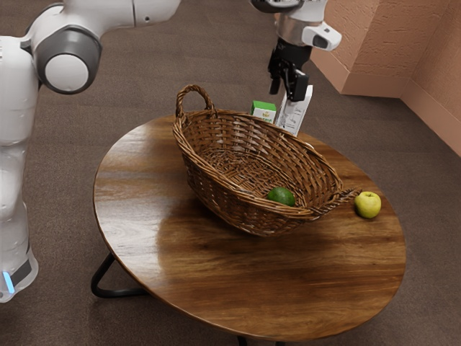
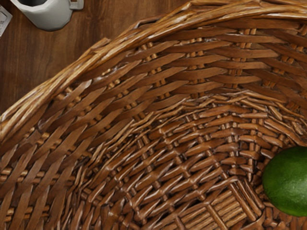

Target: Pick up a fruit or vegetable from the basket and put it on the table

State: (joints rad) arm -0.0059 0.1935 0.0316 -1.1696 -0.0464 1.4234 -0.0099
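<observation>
Claw (image 1: 286, 88) spread, nothing between its fingers, up above basket (image 1: 248, 128). Green fruit (image 1: 281, 196) inside basket, toward the end with the apple (image 1: 367, 205). Apple outside basket, on table (image 1: 216, 263), just beside its handle. Mug (image 2: 50, 13), green-topped carton (image 1: 263, 112), white box (image 1: 294, 110) past basket's far rim.

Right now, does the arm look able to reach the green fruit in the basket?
Probably yes: the green fruit lies uncovered in the open-topped basket, and my jaws stand open and empty. The basket's wall could hinder a low approach.
</observation>
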